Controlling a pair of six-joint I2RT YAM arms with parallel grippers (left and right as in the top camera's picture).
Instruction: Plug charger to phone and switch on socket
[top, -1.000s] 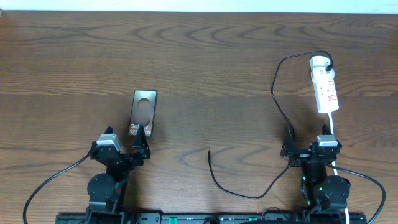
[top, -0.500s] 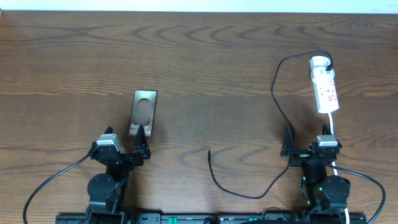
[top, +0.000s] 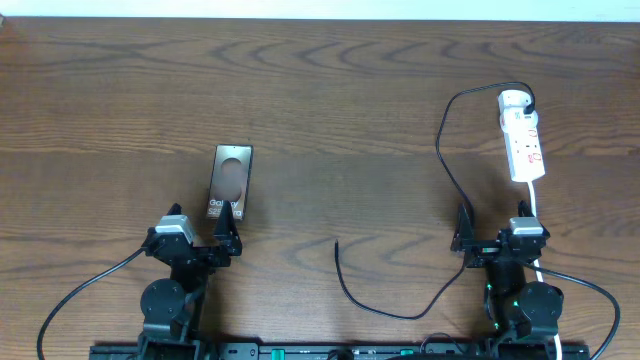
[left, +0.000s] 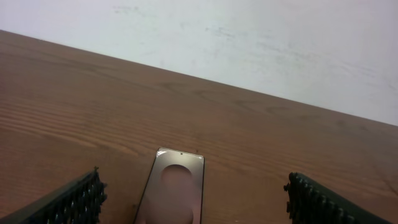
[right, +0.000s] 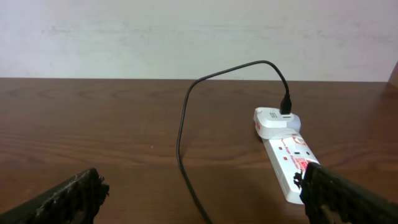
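Along the worktop's near edge, the left gripper (top: 197, 230) and right gripper (top: 494, 232) stand spread, empty. The Galaxy phone (top: 231, 181) lies just beyond the left one. The power strip (top: 524, 145) lies toward the right edge, with the charger (top: 445, 150) plugged in at its far end and the cable tip loose mid-front.

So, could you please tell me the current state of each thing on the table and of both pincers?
Phone: lying flat, nothing plugged in.
Power strip: lying flat; switch position cannot be told.
Adapter: plugged into the power strip's far end.
Cable: joined to the adapter; free tip loose, apart from the phone.
Left pincer: open, empty.
Right pincer: open, empty.
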